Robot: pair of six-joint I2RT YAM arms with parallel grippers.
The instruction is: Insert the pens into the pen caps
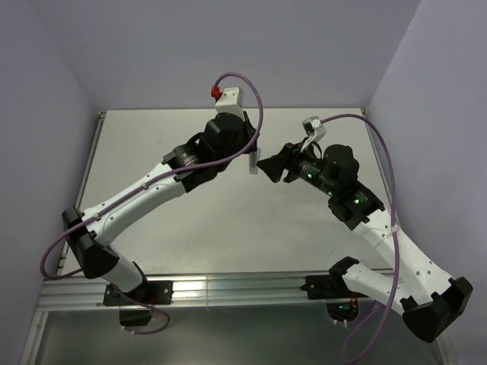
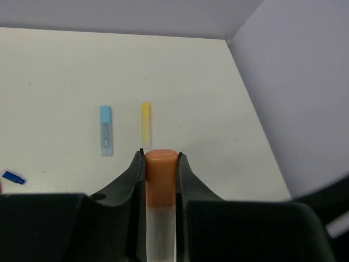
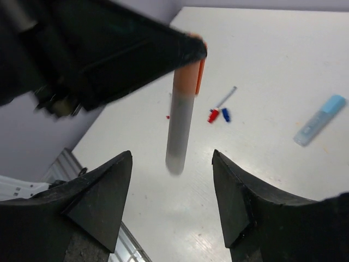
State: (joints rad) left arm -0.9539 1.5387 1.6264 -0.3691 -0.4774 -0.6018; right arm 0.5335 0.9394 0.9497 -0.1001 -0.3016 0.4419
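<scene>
My left gripper [image 2: 160, 154] is shut on a pen [image 2: 160, 180] with a pale translucent barrel and an orange end, held in the air above the table. In the right wrist view this pen [image 3: 181, 114] hangs barrel-down from the left gripper, just beyond my right gripper [image 3: 172, 153]. The right gripper is open and empty, its jaws wide apart either side of the barrel's lower end without touching it. In the top view the two grippers, left [image 1: 251, 158] and right [image 1: 265, 164], meet at the table's middle. A red cap [image 3: 212, 115] and a dark blue cap [image 3: 226, 114] lie on the table.
A blue-capped pen [image 2: 106, 131] and a yellow pen [image 2: 145, 123] lie side by side beyond the left gripper. A dark blue cap [image 2: 13, 177] lies at the left. A thin whitish stick [image 3: 227, 96] lies by the caps. A pale wall [image 2: 294, 93] bounds the table on the right.
</scene>
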